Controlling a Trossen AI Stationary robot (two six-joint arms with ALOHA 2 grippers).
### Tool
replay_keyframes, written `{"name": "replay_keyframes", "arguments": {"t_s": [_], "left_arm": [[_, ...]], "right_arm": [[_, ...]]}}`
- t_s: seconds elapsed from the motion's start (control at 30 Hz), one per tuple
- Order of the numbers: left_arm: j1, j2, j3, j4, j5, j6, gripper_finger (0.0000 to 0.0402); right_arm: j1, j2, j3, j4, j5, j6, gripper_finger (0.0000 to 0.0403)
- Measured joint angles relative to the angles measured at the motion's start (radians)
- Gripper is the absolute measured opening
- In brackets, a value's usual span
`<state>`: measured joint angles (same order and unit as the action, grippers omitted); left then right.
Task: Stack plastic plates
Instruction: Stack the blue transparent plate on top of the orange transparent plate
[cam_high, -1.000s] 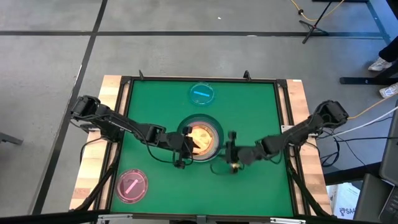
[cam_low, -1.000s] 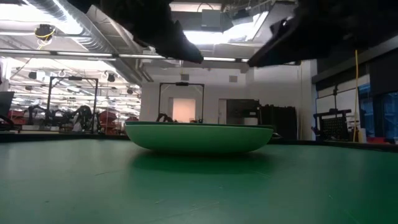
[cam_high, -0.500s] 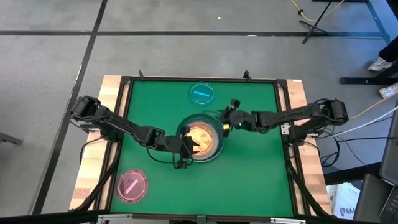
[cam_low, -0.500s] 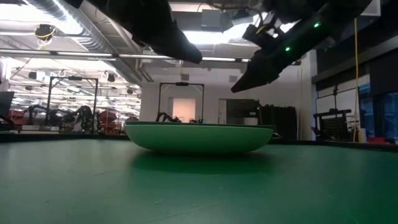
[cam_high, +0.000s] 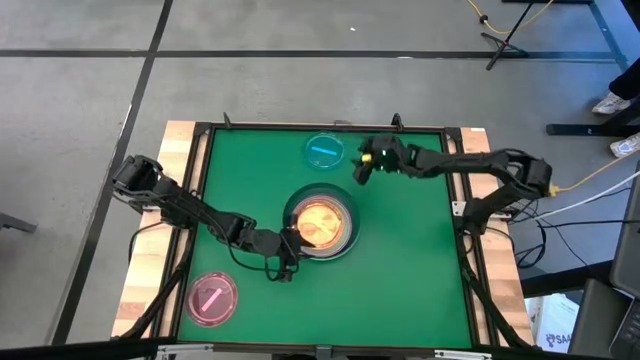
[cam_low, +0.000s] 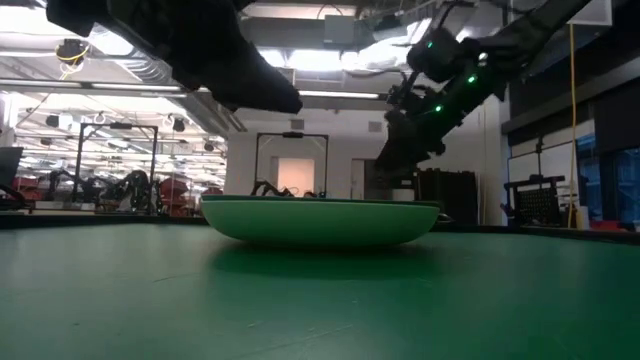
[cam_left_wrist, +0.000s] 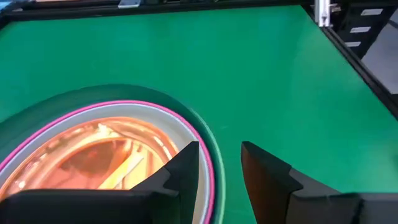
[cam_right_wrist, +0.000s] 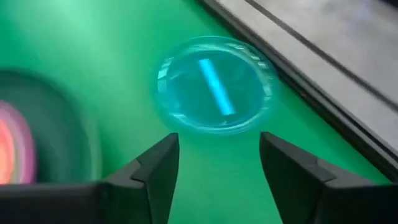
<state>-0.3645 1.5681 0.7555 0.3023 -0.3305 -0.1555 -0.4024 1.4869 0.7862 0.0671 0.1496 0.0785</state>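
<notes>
High view: a stack (cam_high: 320, 226) sits mid-table, orange plate on top, pink rim and dark teal rim around it. Blue plate (cam_high: 324, 151) lies alone near the far edge, pink plate (cam_high: 211, 298) alone at the near left corner. Left gripper (cam_high: 287, 250) is at the stack's near-left rim. Right gripper (cam_high: 362, 167) hangs just beside the blue plate, likely lining up to fetch it, since loose small plates belong on the stack.

Low view: only the stack's bottom plate (cam_low: 320, 220) shows, a light green bowl shape flat on the mat; the other views hide that base colour. Both arms are overhead, clear of the table. Blue and pink plates are not visible here.

Left wrist view: the fingers (cam_left_wrist: 184, 169) are parted, nothing between them, above the stack's rim (cam_left_wrist: 211, 163); the orange plate (cam_left_wrist: 99, 155) sits nested inside the pink ring. The fingers hover above the stack, not touching.

Right wrist view: the fingers (cam_right_wrist: 156, 171) are spread wide and empty, blue plate (cam_right_wrist: 216, 85) ahead and centred between them, not yet reached. Only here is the aim clear.
</notes>
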Motion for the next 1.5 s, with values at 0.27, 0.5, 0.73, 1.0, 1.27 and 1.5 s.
{"name": "replay_keyframes", "arguments": {"t_s": [0.27, 0.5, 0.73, 1.0, 1.27, 1.5], "left_arm": [[0.002, 0.000, 0.000, -0.023, -0.001, 0.000, 0.0114], [0.002, 0.000, 0.000, -0.024, -0.001, 0.000, 0.0114], [0.002, 0.000, 0.000, -0.024, -0.001, 0.000, 0.0114], [0.002, 0.000, 0.000, -0.032, -0.001, 0.000, 0.0114], [0.002, 0.000, 0.000, -0.040, 0.002, 0.000, 0.0114], [0.002, 0.000, 0.000, -0.040, 0.002, 0.001, 0.0114]], "right_arm": [[-0.199, 0.183, 0.177, -0.121, -0.187, 0.101, 0.0222], [-0.280, 0.393, 0.393, -0.260, -0.292, 0.105, 0.0222], [-0.319, 0.526, 0.535, -0.364, -0.400, 0.131, 0.0223], [-0.318, 0.597, 0.595, -0.384, -0.463, 0.153, 0.0216], [-0.317, 0.596, 0.596, -0.389, -0.557, 0.157, 0.0140], [-0.302, 0.612, 0.596, -0.398, -0.518, 0.167, 0.0069]]}}
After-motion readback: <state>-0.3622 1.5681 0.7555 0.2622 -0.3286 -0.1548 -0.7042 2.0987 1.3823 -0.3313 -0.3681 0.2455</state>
